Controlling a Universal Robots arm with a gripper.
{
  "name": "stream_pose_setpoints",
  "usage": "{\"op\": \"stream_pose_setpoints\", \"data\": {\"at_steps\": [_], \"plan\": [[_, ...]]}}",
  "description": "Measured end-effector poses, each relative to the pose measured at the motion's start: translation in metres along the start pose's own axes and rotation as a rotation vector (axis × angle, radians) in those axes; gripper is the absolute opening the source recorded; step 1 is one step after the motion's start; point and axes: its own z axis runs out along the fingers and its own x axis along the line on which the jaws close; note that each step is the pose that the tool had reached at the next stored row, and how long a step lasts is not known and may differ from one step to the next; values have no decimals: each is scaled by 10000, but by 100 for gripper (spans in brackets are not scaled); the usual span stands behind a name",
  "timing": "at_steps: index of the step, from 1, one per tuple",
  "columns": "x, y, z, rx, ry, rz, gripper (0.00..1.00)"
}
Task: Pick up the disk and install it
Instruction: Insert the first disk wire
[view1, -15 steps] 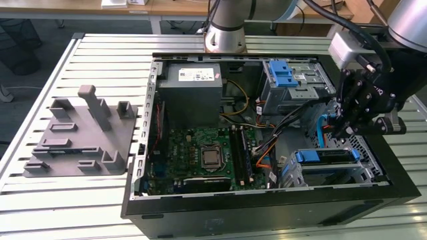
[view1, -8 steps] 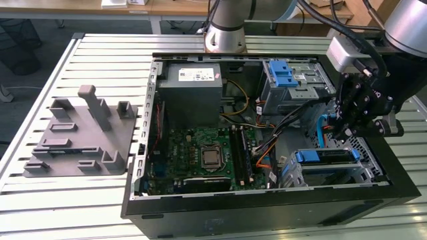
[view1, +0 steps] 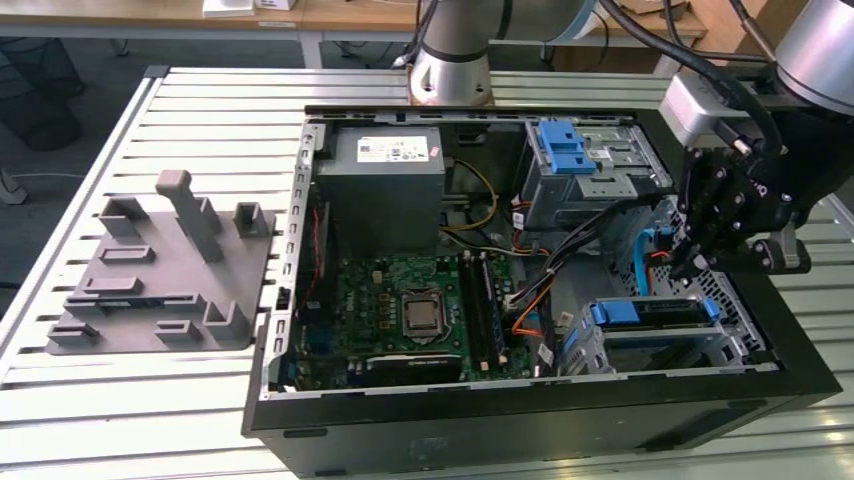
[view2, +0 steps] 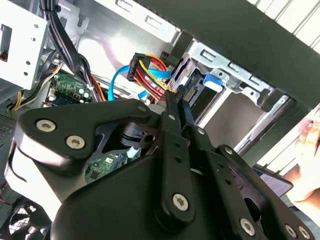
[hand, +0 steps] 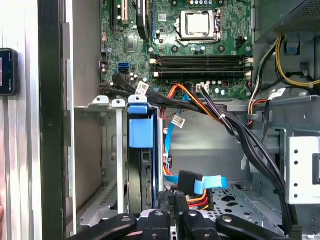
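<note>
The gripper (view1: 703, 262) hangs inside the computer case (view1: 534, 425). Its jaws are nearly shut. The disk (hand: 140, 150) sits in its slot just beside them.

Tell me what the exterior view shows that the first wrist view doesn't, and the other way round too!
Exterior view: the grey block with pegs standing on the slatted table, and the robot arm's silver base.
First wrist view: a blue cable plug close up, and a small dark gadget.
Both: the green board's silver chip socket and the disk with its blue rails, sitting in a metal bay.
</note>
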Motion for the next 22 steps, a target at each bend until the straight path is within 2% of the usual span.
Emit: {"op": "stream_pose_setpoints", "data": {"at_steps": [8,11,13,18,22], "plan": [[28,-9,11,-9,17,0,16],[36,-25,14,-211,22,-1,16],[37,-33,23,-268,24,1,16],[91,-37,64,-273,31,5,16],[124,-38,92,-274,68,9,16]]}}
